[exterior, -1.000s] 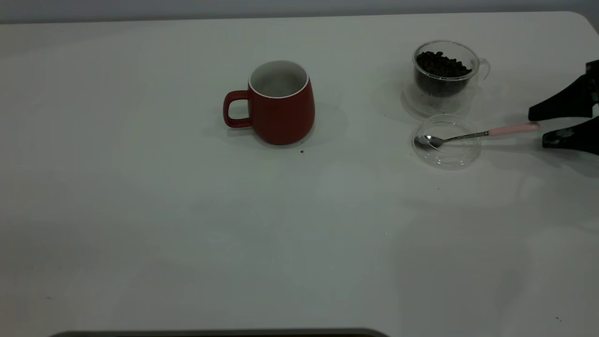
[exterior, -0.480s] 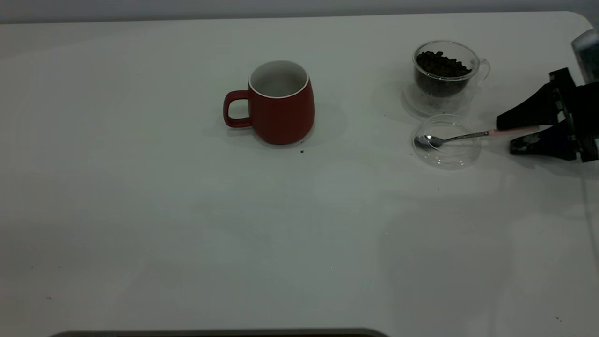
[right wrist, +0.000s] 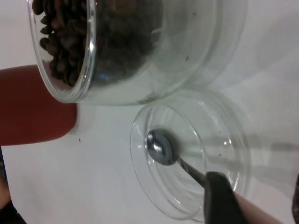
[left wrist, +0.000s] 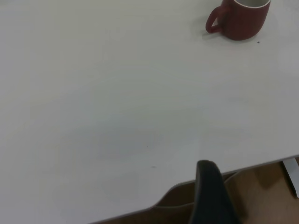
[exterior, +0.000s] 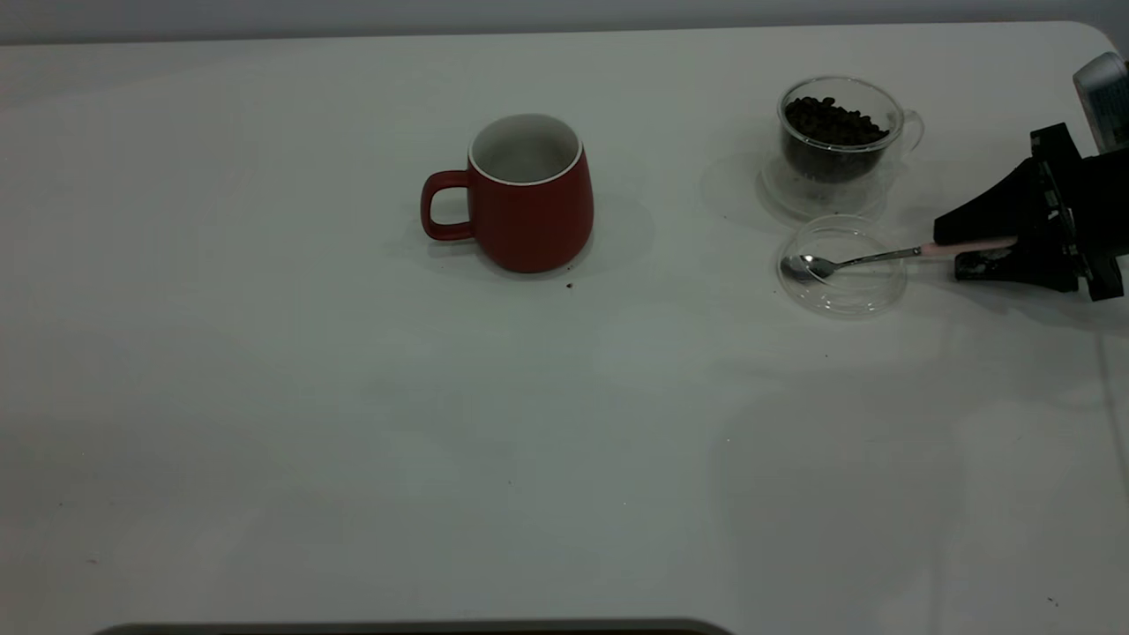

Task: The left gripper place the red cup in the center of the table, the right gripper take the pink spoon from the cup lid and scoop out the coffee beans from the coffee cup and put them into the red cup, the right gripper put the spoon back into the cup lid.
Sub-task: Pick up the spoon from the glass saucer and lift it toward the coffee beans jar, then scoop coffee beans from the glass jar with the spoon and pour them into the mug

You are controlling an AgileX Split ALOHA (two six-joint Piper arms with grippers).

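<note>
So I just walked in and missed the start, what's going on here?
The right pincer is at the table's right edge, closing around the pink handle of the spoon, whose bowl rests in the clear cup lid. Behind the lid stands the glass coffee cup, full of coffee beans. The red cup stands mid-table. The left pincer sits far from the cup, off the table's edge.
</note>
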